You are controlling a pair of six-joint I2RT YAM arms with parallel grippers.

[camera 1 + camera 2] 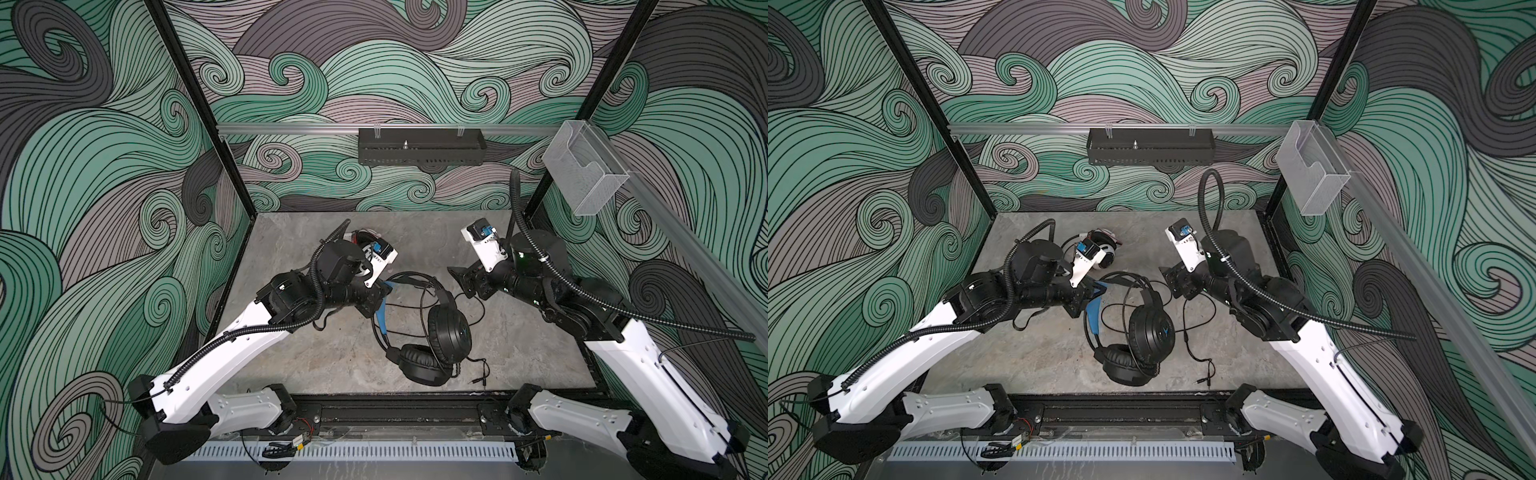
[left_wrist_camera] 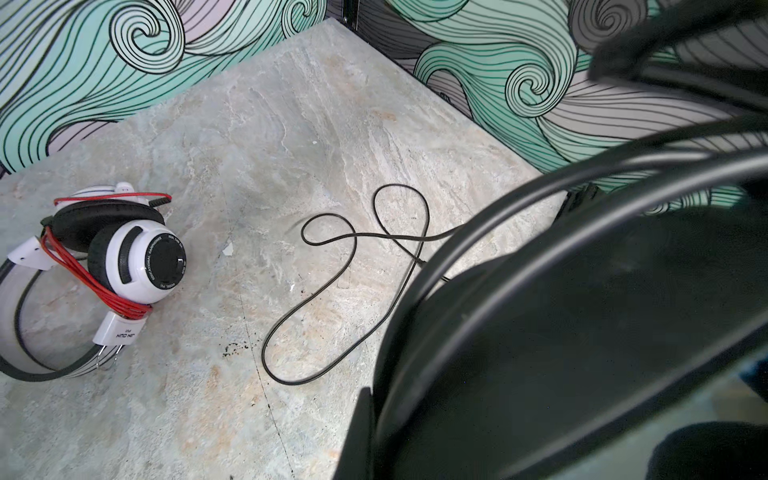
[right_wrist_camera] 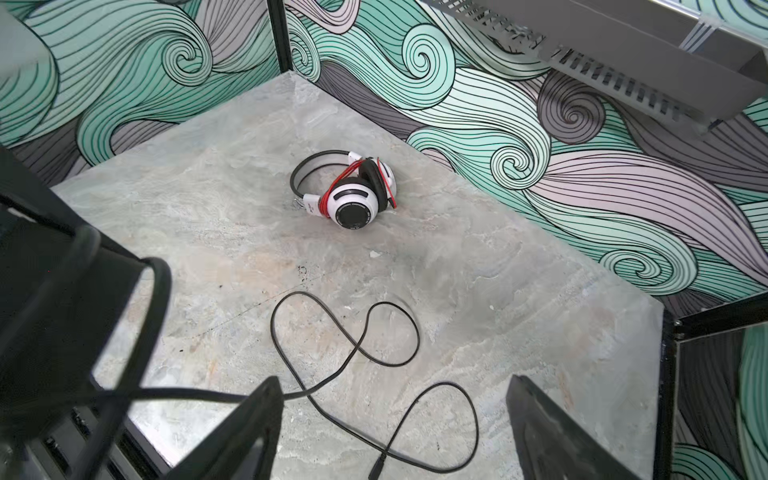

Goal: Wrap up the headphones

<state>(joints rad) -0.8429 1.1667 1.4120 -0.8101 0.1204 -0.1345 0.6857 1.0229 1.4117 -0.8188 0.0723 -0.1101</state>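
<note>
The black headphones [image 1: 449, 328] [image 1: 1150, 332] hang over mid-table, ear cups toward the front. My left gripper [image 1: 380, 297] [image 1: 1090, 293] is shut on their blue-lined headband [image 1: 381, 316], which fills the right side of the left wrist view [image 2: 582, 332]. Their black cord [image 1: 469, 299] [image 3: 353, 345] [image 2: 345, 266] loops loose over the table, with the plugs [image 1: 1202, 380] near the front edge. Above the cord loops my right gripper [image 1: 461, 276] [image 3: 399, 432] stands open, holding nothing. The white headphones [image 1: 1106, 249] [image 2: 137, 262] [image 3: 353, 195] lie at the back left, their red cord wound around them.
A black perforated tray [image 1: 419, 151] hangs on the back rail. A grey mesh box [image 1: 586, 170] is mounted at the right rail. Patterned walls close the table [image 1: 415, 232] on three sides.
</note>
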